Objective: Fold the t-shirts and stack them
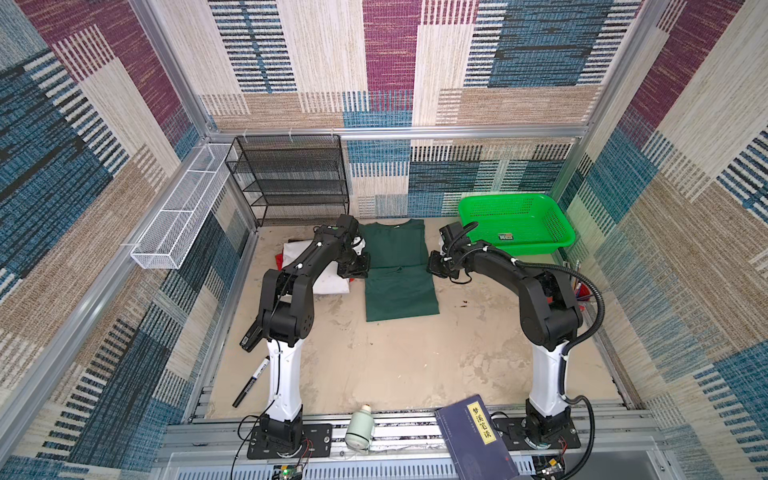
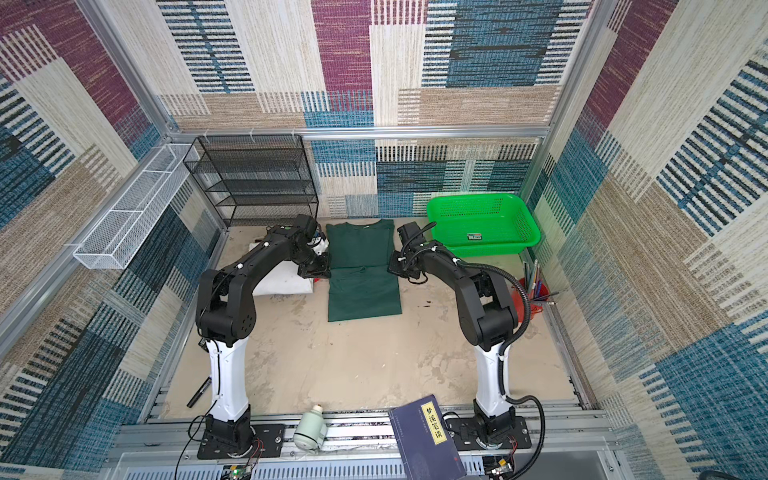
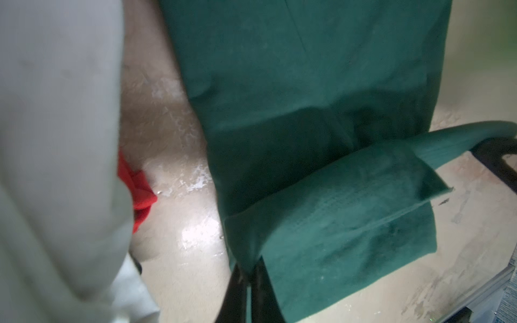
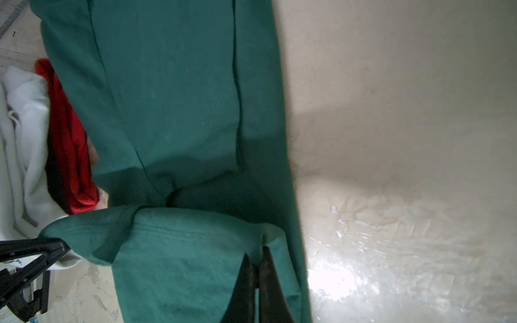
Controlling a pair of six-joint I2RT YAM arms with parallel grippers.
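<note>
The dark green t-shirt (image 1: 399, 286) (image 2: 363, 291) lies as a long narrow strip at the back middle of the table, collar at the far end. My left gripper (image 1: 360, 271) (image 3: 249, 268) is shut on its left edge about mid-length. My right gripper (image 1: 434, 270) (image 4: 257, 260) is shut on the right edge opposite. A stitched fold of green cloth (image 3: 349, 209) (image 4: 181, 246) stretches between them, lifted over the layer below. Left of the strip, a folded white t-shirt (image 1: 328, 282) (image 3: 56, 139) lies on a red t-shirt (image 3: 140, 195) (image 4: 67, 139), partly hidden under my left arm.
A bright green plastic basket (image 1: 536, 245) stands at the back right, close behind my right arm. A black mesh shelf (image 1: 291, 178) is at the back left, a white wire tray (image 1: 178, 224) on the left wall. A marker (image 1: 251, 380), bottle (image 1: 359, 430) and book (image 1: 478, 440) lie near the front edge.
</note>
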